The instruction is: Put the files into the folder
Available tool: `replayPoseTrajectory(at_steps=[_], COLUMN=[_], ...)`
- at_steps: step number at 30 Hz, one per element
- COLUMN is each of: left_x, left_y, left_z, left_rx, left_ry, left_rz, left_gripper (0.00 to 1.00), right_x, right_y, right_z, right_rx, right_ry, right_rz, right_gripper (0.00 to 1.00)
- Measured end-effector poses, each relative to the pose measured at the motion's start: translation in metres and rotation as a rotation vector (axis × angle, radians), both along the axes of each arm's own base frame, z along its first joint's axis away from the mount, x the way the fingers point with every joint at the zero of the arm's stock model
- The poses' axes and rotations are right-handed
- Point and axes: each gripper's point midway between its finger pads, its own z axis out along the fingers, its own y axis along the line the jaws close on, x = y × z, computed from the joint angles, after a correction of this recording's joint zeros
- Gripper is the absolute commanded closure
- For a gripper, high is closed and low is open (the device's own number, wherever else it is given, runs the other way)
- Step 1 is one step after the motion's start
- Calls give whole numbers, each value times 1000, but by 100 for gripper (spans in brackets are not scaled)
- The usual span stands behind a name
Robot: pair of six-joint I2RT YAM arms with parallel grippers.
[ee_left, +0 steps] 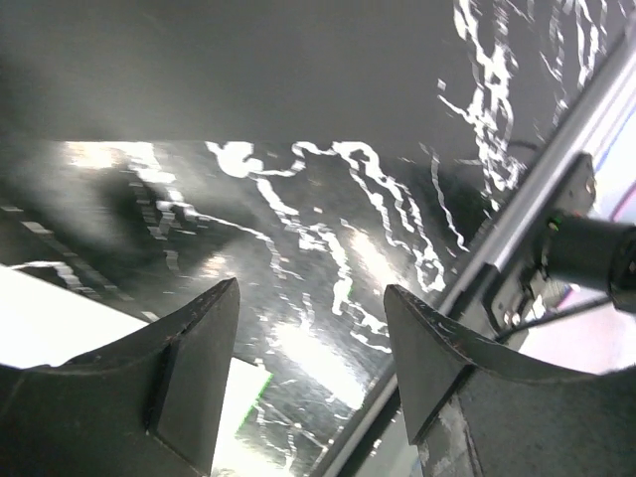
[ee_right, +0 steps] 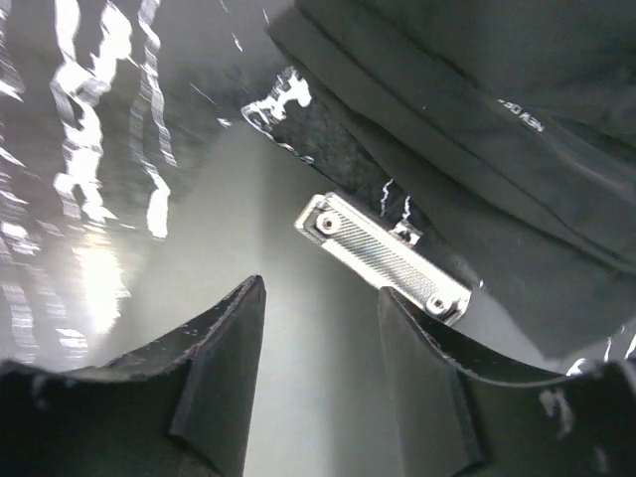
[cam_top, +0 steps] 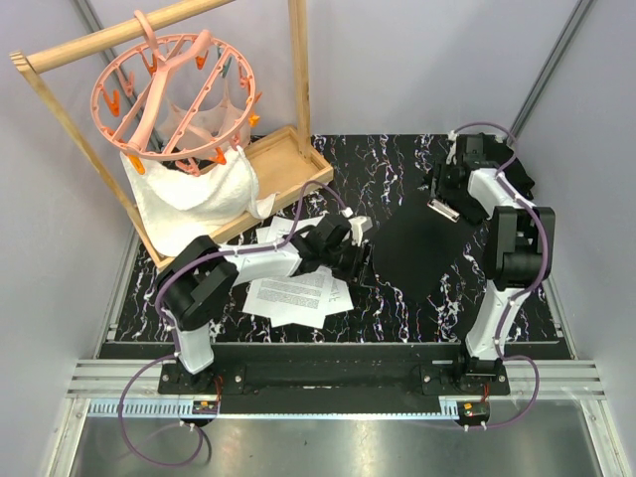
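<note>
My left claw [cam_top: 350,246] hung low over the black marbled bench [cam_top: 388,164], jaws fairly wide apart, nothing btwn them. Through my left wrist cam I saw only bench sheen btwn the fingers [ee_left: 199,368], w/ a white sheet edge at the lower left. The files [cam_top: 293,293], a few printed sheets fanned untidily, lay flat on the bench under my left forearm. They were on the near-left side of the folder [cam_top: 417,253], not on it; couldn't tell if they touched its edge. The folder lay flat, centre-right, its silver clip [ee_right: 383,256] at the far short edge. My right claw [ee_right: 318,368] hovered over the folder's far end, just short of the clip. Its jaws were also apart and empty. Just beyond the clip sat a black fabric bundle [ee_right: 517,109]. Far left stood a wooden rack [cam_top: 99,45] w/ a pink peg hanger [cam_top: 174,89] and a white cloth [cam_top: 189,199] below it.
</note>
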Motion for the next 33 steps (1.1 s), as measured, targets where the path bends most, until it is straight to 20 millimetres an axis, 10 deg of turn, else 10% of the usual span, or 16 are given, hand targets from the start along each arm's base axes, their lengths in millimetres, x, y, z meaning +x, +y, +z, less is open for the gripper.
replayPoseTrajectory(at_steps=[19,33], left_x=[-19,-4], left_y=[-18,-33], left_z=[1,-8], left_rx=[-23,-12], left_ry=[34,38], left_rz=[-79,-69], left_gripper=[36,36], right_x=[-7,-9], right_y=[-10,-20], right_z=[-59,-62], right_rx=[-145,-175], right_ry=[138,164], right_rz=[231,156], right_gripper=[56,76])
